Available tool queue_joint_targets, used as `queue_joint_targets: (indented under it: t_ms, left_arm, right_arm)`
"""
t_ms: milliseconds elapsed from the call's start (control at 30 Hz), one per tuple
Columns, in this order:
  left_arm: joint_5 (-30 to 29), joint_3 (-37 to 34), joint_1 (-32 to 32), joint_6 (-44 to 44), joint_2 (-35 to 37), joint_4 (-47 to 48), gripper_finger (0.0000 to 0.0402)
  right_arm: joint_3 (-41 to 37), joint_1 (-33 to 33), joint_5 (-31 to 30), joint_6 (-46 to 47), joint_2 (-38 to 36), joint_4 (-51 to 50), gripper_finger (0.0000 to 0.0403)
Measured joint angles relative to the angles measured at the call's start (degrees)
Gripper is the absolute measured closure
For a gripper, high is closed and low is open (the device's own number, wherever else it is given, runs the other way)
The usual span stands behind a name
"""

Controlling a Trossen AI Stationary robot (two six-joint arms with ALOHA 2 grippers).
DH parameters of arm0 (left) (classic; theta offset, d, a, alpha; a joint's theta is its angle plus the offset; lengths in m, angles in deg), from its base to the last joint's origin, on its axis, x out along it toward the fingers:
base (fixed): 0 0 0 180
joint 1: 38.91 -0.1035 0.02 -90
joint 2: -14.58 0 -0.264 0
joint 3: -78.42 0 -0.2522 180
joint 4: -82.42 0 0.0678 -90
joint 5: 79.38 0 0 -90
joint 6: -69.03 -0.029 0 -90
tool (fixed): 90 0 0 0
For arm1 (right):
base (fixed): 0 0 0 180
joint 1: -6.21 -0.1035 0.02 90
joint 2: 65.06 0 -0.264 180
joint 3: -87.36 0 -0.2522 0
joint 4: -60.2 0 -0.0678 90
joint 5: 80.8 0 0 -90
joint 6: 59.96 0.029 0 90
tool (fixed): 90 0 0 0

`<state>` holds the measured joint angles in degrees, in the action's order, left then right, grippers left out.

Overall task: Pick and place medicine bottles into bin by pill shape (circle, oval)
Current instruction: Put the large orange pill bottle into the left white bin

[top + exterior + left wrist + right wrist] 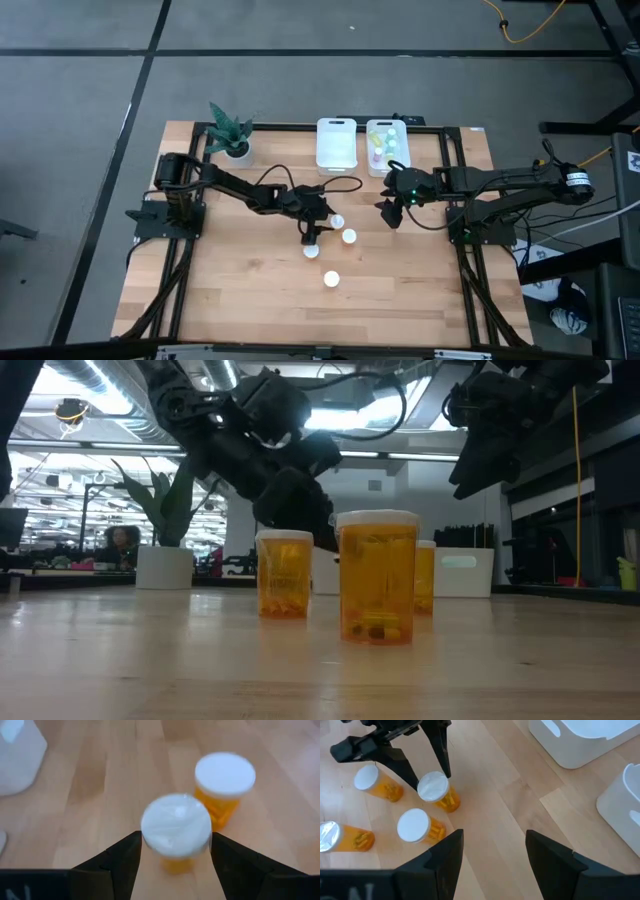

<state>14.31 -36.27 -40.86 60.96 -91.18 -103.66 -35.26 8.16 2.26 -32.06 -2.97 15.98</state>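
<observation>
Four orange medicine bottles with white caps stand upright mid-table (349, 236) (311, 251) (331, 279). My left gripper (335, 222) is at the fourth, farthest one (338, 221), its fingers part open on either side of the cap (175, 825). Another bottle (225, 780) stands just to its near right. My right gripper (390, 212) hangs open and empty above the table, right of the bottles (495, 850). Small pastel bottles (380, 150) lie in the right white bin (372, 135). My left gripper has the bottle's white cap between its two fingers, one fingertip (132, 847) on each side of the cap's rim (150, 842). The fingers slant down from above (440, 760). The bottle is upright; its base (451, 804) looks to be on the table.
Two white bins stand at the far edge, the left one (337, 124) showing nothing inside. A potted green plant (230, 135) stands at the far left. Bare wood lies to the near side of the bottles and between them and the bins.
</observation>
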Motion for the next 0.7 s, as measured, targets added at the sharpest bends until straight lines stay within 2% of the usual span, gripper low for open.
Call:
queue_joint_targets:
  t_ms: [567,700]
  left_arm:
    - [0.32,0.07,-0.39,0.04,-1.32,-4.53,0.0175]
    - [0.31,0.04,-0.76,4.45,-1.17,-5.17,0.0176]
  right_arm:
    - [0.0,0.0,0.0,-1.38,0.0,-0.31,0.0187]
    - [0.0,0.0,-0.02,-1.45,0.0,-0.31,0.0187]
